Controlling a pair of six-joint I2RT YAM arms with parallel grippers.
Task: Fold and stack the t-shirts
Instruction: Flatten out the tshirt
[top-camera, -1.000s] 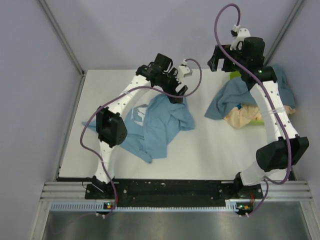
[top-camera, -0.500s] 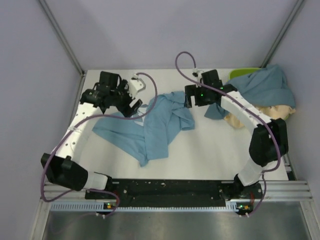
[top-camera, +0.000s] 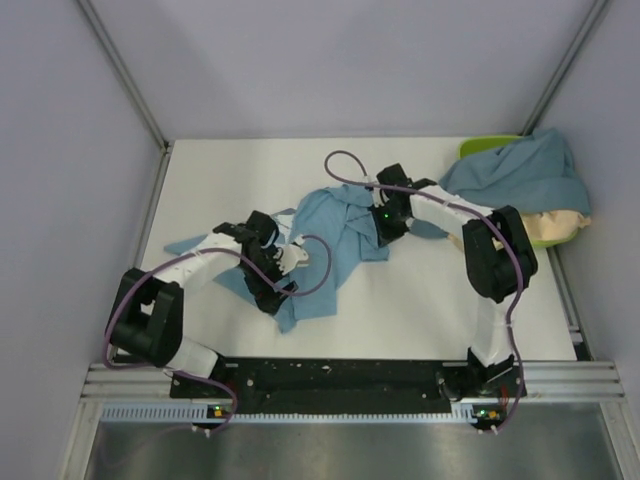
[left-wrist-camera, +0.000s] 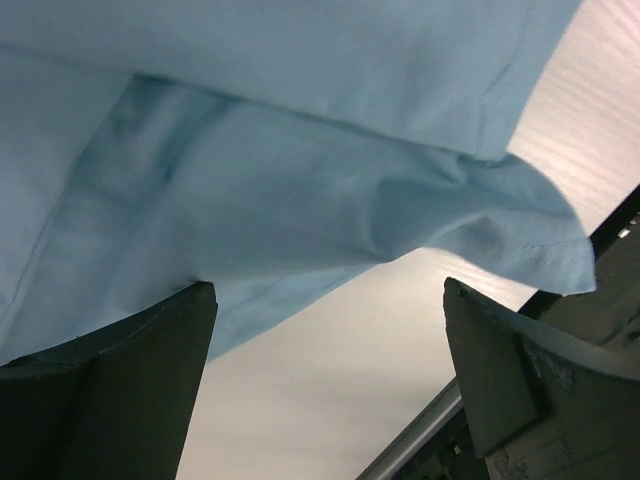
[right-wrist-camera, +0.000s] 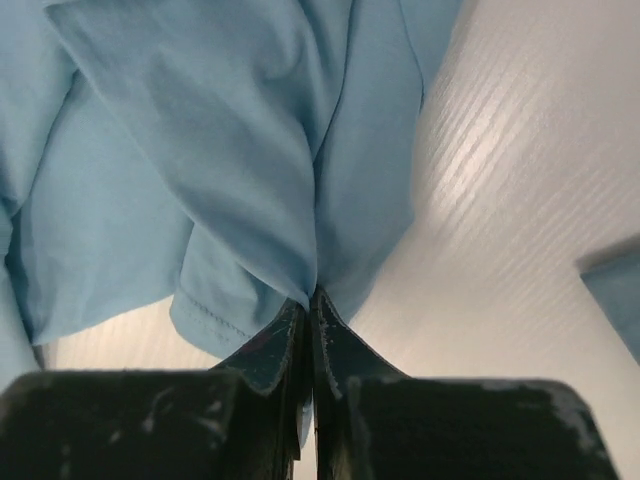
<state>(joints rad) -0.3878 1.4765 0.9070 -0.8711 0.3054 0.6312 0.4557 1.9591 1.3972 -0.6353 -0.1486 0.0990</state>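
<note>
Sky-blue shirt (top-camera: 335, 245): lying crumpled at middle of table (top-camera: 430, 300), long axis running diagonally from far right to near left. Right gripper (right-wrist-camera: 312, 300): pinching fold at far-right end, jaws closed tight on cloth. Left gripper (left-wrist-camera: 328, 300): hovering wide at near-left hem, nearer that corner, cloth lying just ahead, ungripped. Likely calling for left closing on hem, then spreading flat.

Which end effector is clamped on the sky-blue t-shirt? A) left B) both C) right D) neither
C: the right end effector is pinched shut on a fold of the sky-blue t-shirt, while the left end effector stands wide open, gripping nothing.
</note>
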